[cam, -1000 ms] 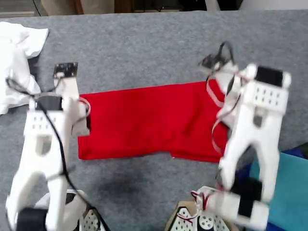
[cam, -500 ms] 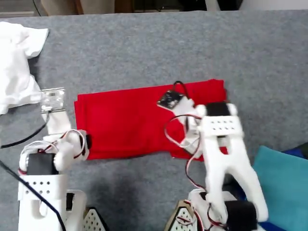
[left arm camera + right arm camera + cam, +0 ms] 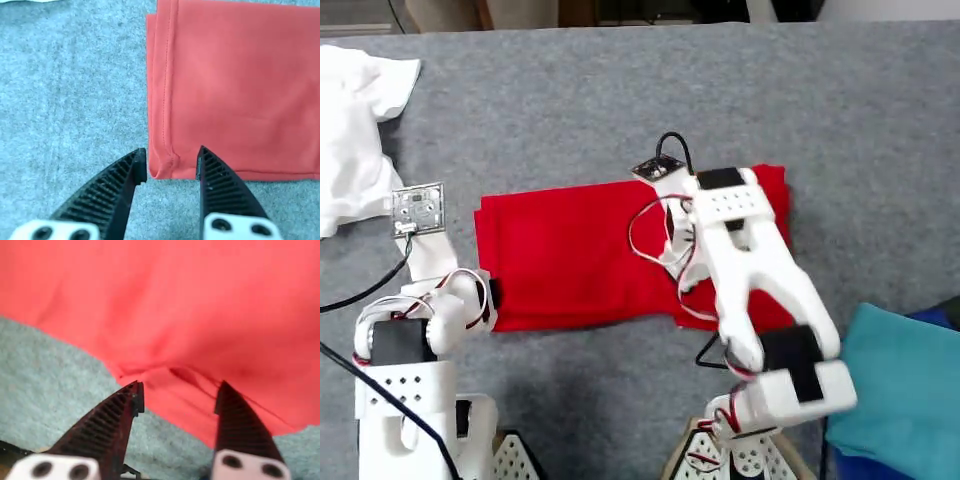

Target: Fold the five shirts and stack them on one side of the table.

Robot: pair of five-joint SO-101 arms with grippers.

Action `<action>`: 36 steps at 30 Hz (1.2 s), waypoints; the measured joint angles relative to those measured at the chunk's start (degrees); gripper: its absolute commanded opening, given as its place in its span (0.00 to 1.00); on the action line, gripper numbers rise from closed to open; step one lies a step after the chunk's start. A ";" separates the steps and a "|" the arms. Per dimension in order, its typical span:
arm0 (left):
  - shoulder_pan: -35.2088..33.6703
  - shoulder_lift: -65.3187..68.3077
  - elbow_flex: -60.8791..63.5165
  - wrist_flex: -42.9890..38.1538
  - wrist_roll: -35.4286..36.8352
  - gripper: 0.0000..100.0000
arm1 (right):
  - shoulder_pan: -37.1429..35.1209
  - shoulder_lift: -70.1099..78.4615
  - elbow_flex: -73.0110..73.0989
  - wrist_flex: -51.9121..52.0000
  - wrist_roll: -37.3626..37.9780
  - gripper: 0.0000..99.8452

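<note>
Between the toothed fingers of the left claw (image 3: 170, 165), which are held apart, one corner of the red shirt (image 3: 235, 90) is framed as it lies flat on the grey table (image 3: 65, 90); whether the tips touch the cloth cannot be told. A stitched hem and a doubled fold along that edge are made plain by the left wrist view. The right claw (image 3: 178, 395) is likewise spread, and a puckered stretch of the same shirt's edge is seen between its fingers. The wider layout is given by the high view: the red shirt is folded into a long band at mid-table, with the left arm at one end and the right arm across the other half. Two arms are counted there, with one red shirt, one crumpled white shirt (image 3: 355, 130) at the far corner on the left arm's side, and one teal shirt (image 3: 900, 390) beside the right arm's base.
</note>
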 measured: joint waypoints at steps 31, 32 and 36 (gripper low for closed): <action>-0.09 -0.09 1.41 0.00 -3.78 0.18 | 0.00 -8.18 -2.02 12.04 -5.27 0.05; -0.09 -0.09 1.41 0.00 -3.78 0.18 | 0.00 -8.53 -2.02 12.31 -5.27 0.05; -0.09 -0.09 1.41 0.00 -3.78 0.18 | 0.00 -8.62 -0.35 9.23 -5.27 0.05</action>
